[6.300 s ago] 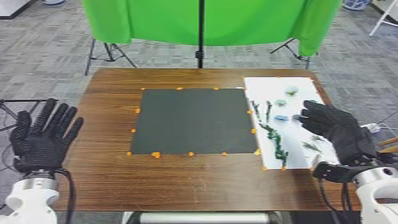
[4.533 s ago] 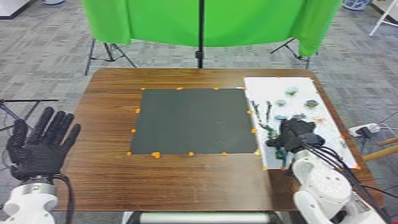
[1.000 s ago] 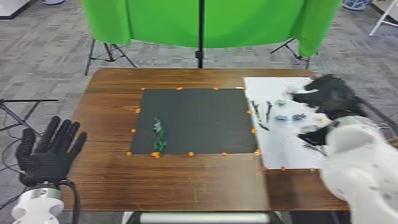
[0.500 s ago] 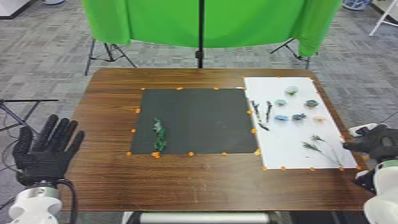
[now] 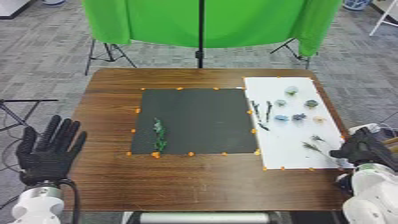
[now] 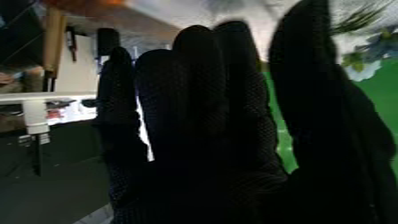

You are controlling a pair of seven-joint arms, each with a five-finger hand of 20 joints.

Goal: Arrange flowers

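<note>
In the head view, my left hand (image 5: 46, 152) is held open beside the table's left edge. My right hand (image 5: 362, 149) is at the right edge of the white sheet (image 5: 293, 150), close to the thin stems; in the right wrist view my right hand (image 6: 209, 125) has straight fingers and holds nothing. A green leafy stem (image 5: 160, 136) lies upright on the dark mat (image 5: 195, 120), left of its middle. On the white sheet are dark twigs (image 5: 268, 111), a pale flower head (image 5: 291, 90), a green one (image 5: 311, 103), blue ones (image 5: 282, 118) and thin sprigs (image 5: 313, 147).
Orange markers (image 5: 155, 155) line the mat and sheet on the brown table (image 5: 195, 185). Beyond its back edge stand a green cloth (image 5: 213, 25) and a black pole (image 5: 200, 55). A white item (image 5: 366, 129) is off the table's right side.
The green leafy stem went from the white sheet to the dark mat. My right hand left the sheet's far part, drew back to the right, then came slightly left towards the sheet's edge.
</note>
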